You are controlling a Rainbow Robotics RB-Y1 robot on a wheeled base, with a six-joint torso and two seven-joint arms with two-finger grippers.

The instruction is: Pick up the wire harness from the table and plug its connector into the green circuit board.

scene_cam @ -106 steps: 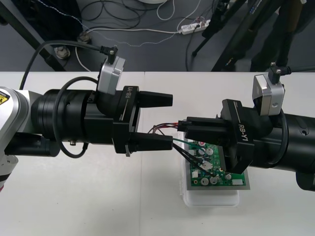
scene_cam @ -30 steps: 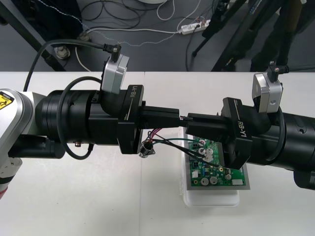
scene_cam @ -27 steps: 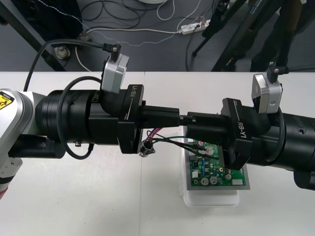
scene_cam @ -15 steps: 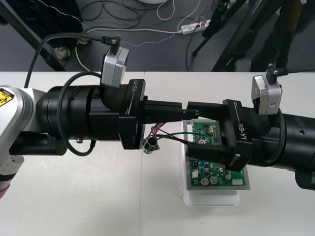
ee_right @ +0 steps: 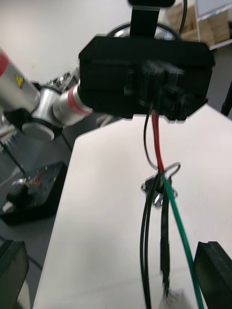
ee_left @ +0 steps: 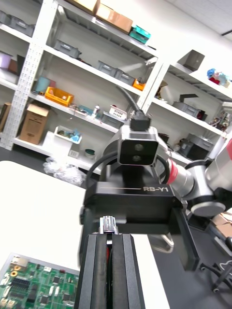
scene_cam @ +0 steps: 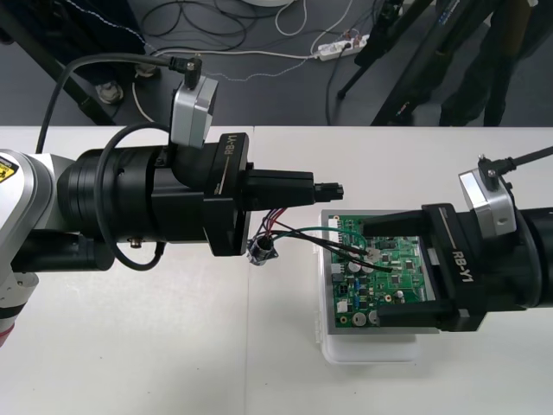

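My left gripper (scene_cam: pixel 313 187) reaches in from the left, shut on the wire harness, with the small black plug (scene_cam: pixel 329 187) at its fingertips above the table. Red and black wires (ee_right: pixel 156 137) drop from it to the round metal socket (scene_cam: pixel 262 249), which hangs just left of the green circuit board (scene_cam: pixel 363 285). A green wire (scene_cam: pixel 324 231) trails onto the board's left part. My right gripper (scene_cam: pixel 373 272) stands open over the board, one finger on each side. Its fingers (ee_right: pixel 215 270) sit far apart in the right wrist view. In the left wrist view my shut left gripper (ee_left: pixel 111 236) faces the right gripper (ee_left: pixel 133 203).
The board rests on a white base (scene_cam: pixel 371 350) near the table's front. Bare table lies to the left and in front of the socket. Dark floor with cables (scene_cam: pixel 259 35) runs beyond the far edge.
The right gripper opened, let go of the plug end and drew back to the right over the board. The left gripper has closed on the harness, and the socket swung slightly.
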